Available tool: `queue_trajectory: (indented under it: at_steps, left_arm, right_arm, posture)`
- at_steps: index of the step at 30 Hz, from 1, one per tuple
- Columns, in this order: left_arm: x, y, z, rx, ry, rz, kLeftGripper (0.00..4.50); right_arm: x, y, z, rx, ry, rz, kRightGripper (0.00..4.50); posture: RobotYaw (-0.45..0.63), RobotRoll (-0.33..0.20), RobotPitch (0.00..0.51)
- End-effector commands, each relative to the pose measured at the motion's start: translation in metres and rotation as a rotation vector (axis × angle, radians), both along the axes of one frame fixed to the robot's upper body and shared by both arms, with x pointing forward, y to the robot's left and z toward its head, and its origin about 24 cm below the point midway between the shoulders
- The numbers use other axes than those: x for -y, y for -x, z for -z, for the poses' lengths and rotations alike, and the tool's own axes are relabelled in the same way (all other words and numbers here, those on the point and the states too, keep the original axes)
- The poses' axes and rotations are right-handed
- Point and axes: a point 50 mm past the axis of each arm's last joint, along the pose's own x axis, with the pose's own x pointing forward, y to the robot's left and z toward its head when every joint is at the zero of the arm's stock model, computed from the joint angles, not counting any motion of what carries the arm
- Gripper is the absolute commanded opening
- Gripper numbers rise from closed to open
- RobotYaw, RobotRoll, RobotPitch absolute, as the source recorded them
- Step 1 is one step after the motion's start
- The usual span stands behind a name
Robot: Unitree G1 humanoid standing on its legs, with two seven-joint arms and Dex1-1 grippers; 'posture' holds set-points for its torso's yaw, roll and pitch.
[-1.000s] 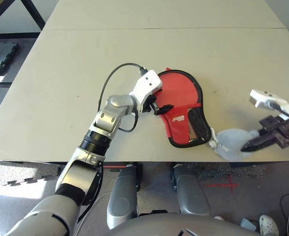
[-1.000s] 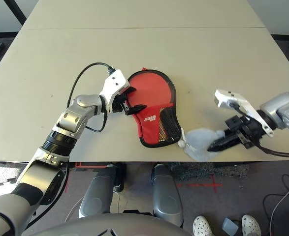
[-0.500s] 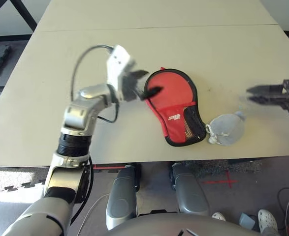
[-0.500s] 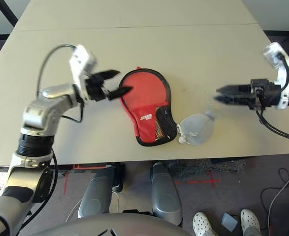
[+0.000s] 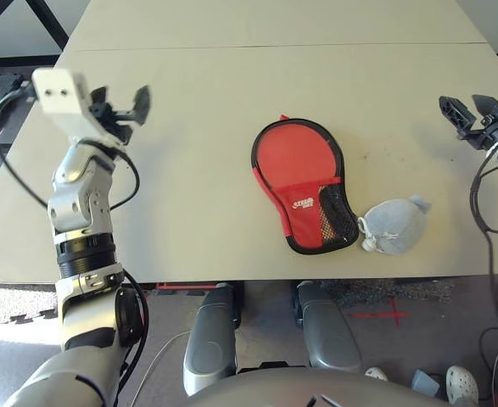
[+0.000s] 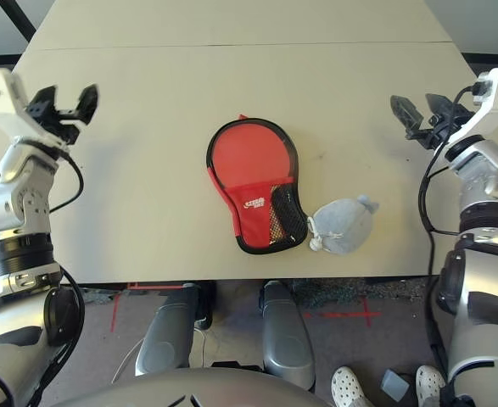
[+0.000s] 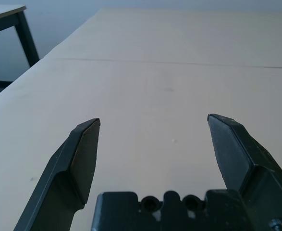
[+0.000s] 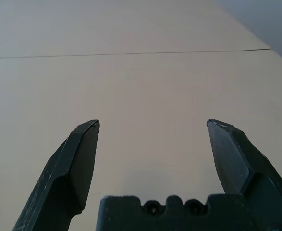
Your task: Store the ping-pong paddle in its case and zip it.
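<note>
Both sets of fingers are held wide and empty, the left fingers (image 7: 85,163) and the right fingers (image 8: 232,154) raised over the far-out sides of the worktop (image 5: 189,195), well apart from everything. Between them, nearer the robot than either, the red case (image 6: 253,186) is laid flat, mesh pocket (image 6: 286,212) upward, its rounded end pointed away. A full outline is shown and the black trim looks closed all round, so the paddle is presumably stored inside, though it cannot be seen. Beside the case, on the right fingers' side, the grey pouch (image 6: 342,225) is left lying, its cord end next to the mesh. With nothing gripped or pinned, the arms seem to be kept clear because the zipping is probably done; a last check of the zip might be wanted.
</note>
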Motion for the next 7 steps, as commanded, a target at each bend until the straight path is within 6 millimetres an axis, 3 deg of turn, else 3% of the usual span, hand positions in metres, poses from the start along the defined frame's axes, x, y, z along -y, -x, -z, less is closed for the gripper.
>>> queue_trajectory:
  at_steps: [1,7]
  left_arm:
    - [-0.0037,0.0006,0.0068,0.013,-0.023,-0.051,4.50]
    - [-0.0046,-0.0029,0.0128,0.011,-0.022,-0.063,4.50]
  right_arm:
    - [0.0114,0.0066,0.0032,0.023,0.005,0.117,4.45]
    - [0.0123,0.0055,0.0023,0.037,-0.004,0.163,4.45]
  posture:
    - [0.03,0.000,0.263]
    - [0.02,0.000,0.267]
